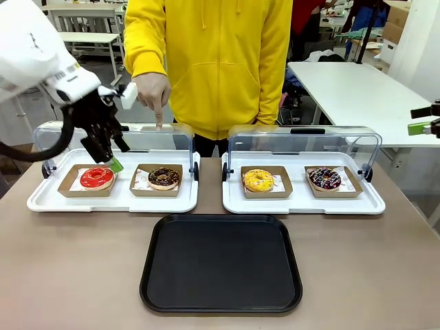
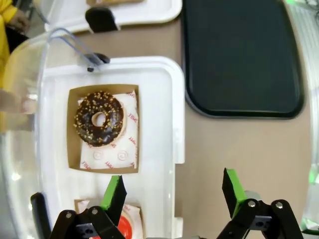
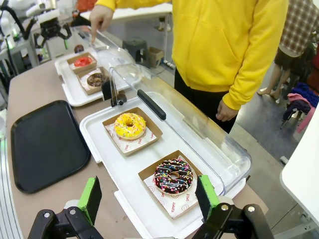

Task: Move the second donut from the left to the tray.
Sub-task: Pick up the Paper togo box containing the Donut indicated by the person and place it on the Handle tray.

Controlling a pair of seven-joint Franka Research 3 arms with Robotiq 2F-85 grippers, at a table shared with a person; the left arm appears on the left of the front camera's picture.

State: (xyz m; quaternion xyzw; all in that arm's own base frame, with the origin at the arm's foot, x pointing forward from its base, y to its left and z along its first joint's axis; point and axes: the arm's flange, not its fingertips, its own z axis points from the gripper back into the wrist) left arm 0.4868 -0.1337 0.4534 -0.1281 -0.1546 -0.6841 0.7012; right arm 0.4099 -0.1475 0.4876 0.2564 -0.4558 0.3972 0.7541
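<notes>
The long brown table [image 1: 69, 275] runs across the room. A person [image 1: 220, 62] in a yellow hoodie stands at its far side. The black tray [image 1: 221, 265] lies flat at the near middle with nothing on it.

Behind it two white trays sit side by side, the left one [image 1: 113, 203] and the right one [image 1: 302, 204], each with its clear lid raised at the back.

The left gripper [image 1: 106, 158] hangs over the left end of the left white tray, jaws spread wide, with nothing between them. The right gripper [image 3: 148, 199] hovers at the right white tray's outer end, jaws also wide apart and holding nothing.

The second donut from the left [image 1: 163, 177] rests in its small cardboard square on the left white tray, apart from the left gripper. Beside it sits a red donut [image 1: 97, 178], just under the gripper. The right tray holds a yellow donut [image 1: 258, 180] and a sprinkled dark donut [image 1: 324, 179].

The person's hand [image 1: 152, 93] points one finger down at the lid behind the chocolate donut.
</notes>
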